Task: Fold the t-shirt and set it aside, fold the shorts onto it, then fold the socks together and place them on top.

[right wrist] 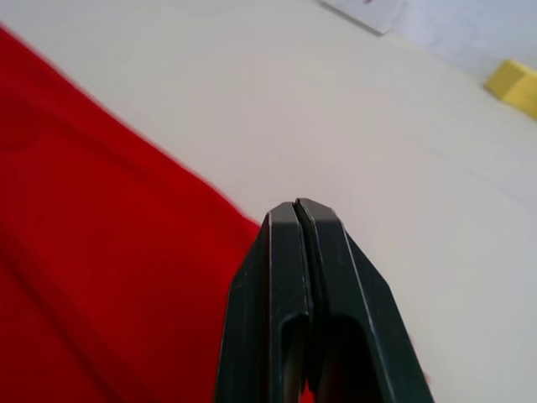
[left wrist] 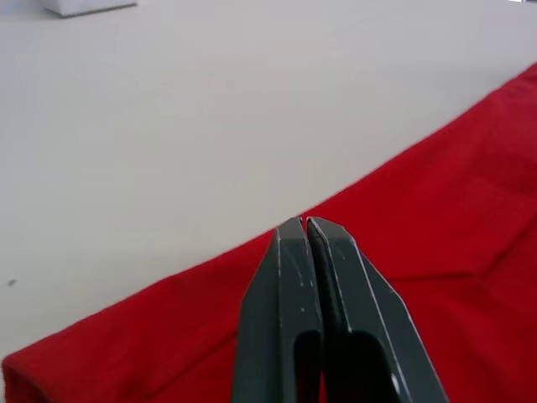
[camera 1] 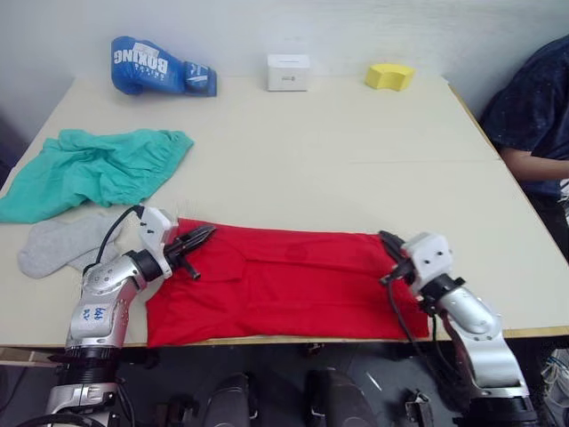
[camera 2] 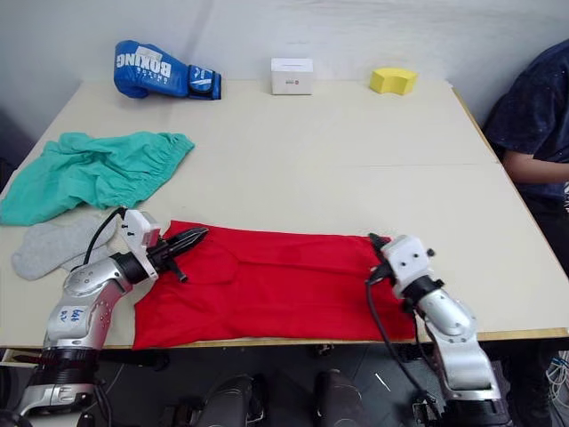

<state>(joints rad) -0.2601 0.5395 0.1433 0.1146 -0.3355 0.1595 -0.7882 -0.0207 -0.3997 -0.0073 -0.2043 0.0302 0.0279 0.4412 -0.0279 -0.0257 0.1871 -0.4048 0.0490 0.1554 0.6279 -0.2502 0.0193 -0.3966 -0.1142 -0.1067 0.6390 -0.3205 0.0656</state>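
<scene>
The red t-shirt (camera 1: 284,285) lies flat along the near edge of the table (camera 1: 338,151), folded into a long wide strip. Its near edge sits right at the table edge.

The left arm comes up from the near left side and bends in toward the shirt. The left gripper (camera 1: 201,237) points to the right, low over the far left corner of the shirt. Its two black fingers (left wrist: 298,285) are pressed tight together, with nothing between them.

The right arm comes up from the near right side and leans in to the left. The right gripper (camera 1: 389,242) is at the far right corner of the shirt. Its fingers (right wrist: 302,277) are squeezed together too, and they hold nothing.

The teal-green shorts (camera 1: 93,169) lie bunched up on the left side of the table. The grey socks (camera 1: 67,242) lie just near of them, next to the left arm.

At the far edge of the table sit a blue boxing glove (camera 1: 158,67), a small white box (camera 1: 288,72) and a yellow sponge (camera 1: 389,76). A person (camera 1: 533,116) in a dark top sits at the right side.
</scene>
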